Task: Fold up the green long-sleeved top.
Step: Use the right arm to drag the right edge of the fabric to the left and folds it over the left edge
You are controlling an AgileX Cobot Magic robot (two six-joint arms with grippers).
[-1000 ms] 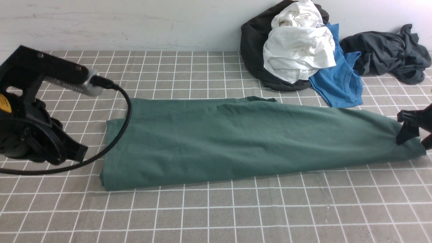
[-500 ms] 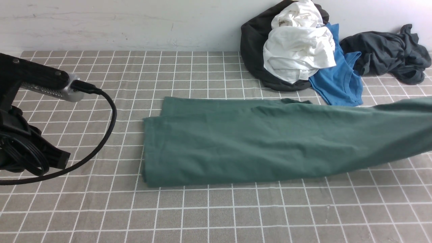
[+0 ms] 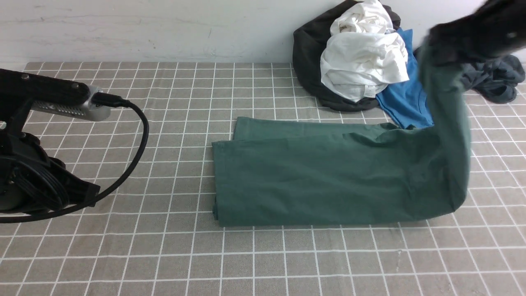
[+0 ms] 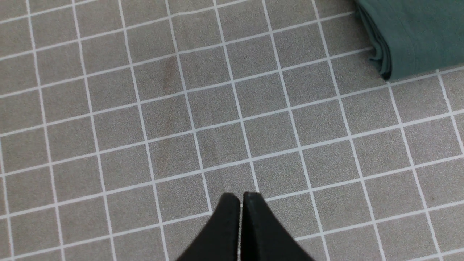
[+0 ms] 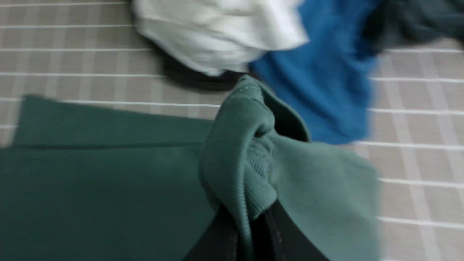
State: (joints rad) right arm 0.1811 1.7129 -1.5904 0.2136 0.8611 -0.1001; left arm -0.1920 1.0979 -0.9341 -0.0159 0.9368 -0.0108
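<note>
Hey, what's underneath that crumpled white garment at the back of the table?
A black garment lies under the white garment, and a blue T-shirt pokes out beside it. Anything deeper is covered.

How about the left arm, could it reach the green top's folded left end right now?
Probably yes. Only bare checked tablecloth lies between the left gripper and the green top's folded end, nothing in the way. Its jaws are shut, so they would have to open first.

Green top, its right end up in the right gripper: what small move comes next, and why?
Probably carry the right gripper leftward over the green top. It is shut on the ribbed end, held high, while the rest lies flat as a long strip, so laying that end over would halve it.
</note>
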